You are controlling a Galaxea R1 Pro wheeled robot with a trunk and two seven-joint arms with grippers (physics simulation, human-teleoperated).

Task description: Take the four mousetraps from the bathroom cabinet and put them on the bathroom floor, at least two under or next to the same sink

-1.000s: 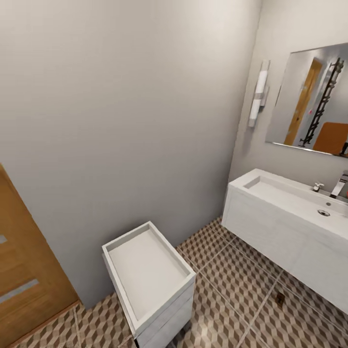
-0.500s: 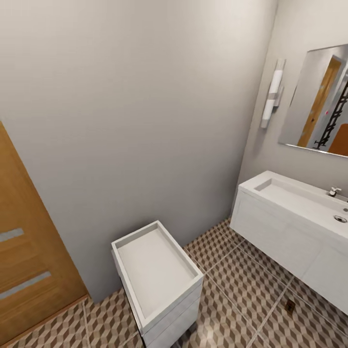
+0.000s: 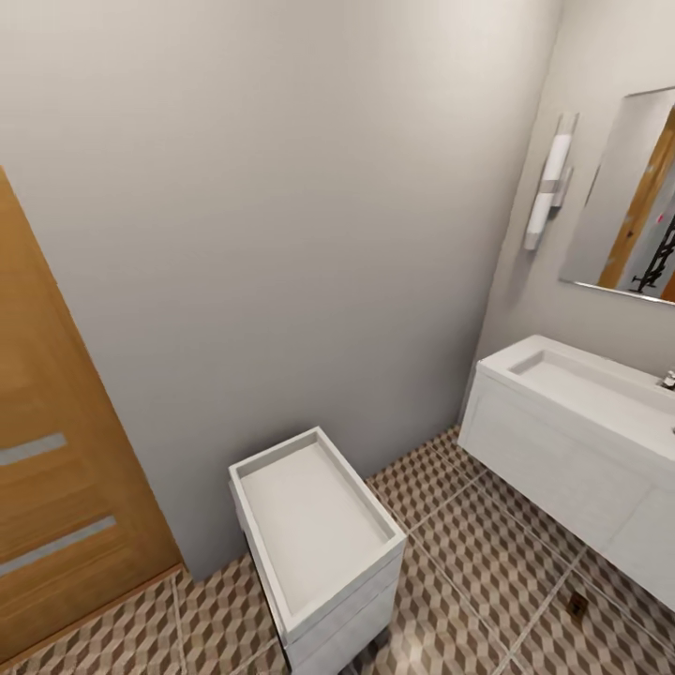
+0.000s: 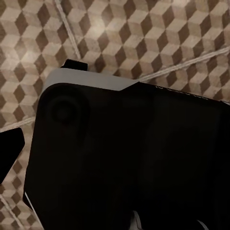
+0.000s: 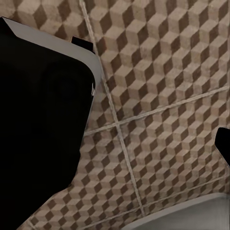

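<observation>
One mousetrap (image 3: 578, 606) flat on bathroom floor (image 3: 487, 553), right below sink (image 3: 572, 441) front. Pincers hidden behind dark robot body in wrist views, so grip state: can't tell.

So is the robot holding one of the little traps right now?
It cannot be told. No jaws are clear in these pictures. One mousetrap lies on the bathroom floor near the sink, with nothing holding it.

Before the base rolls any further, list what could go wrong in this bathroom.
1. One mousetrap already lies on the bathroom floor in front of the sink; rolling that way could run over or shove it.
2. The white cabinet stands close ahead, so the base or an arm could hit it.
3. The wooden door is close on the left, limiting turning room.
</observation>
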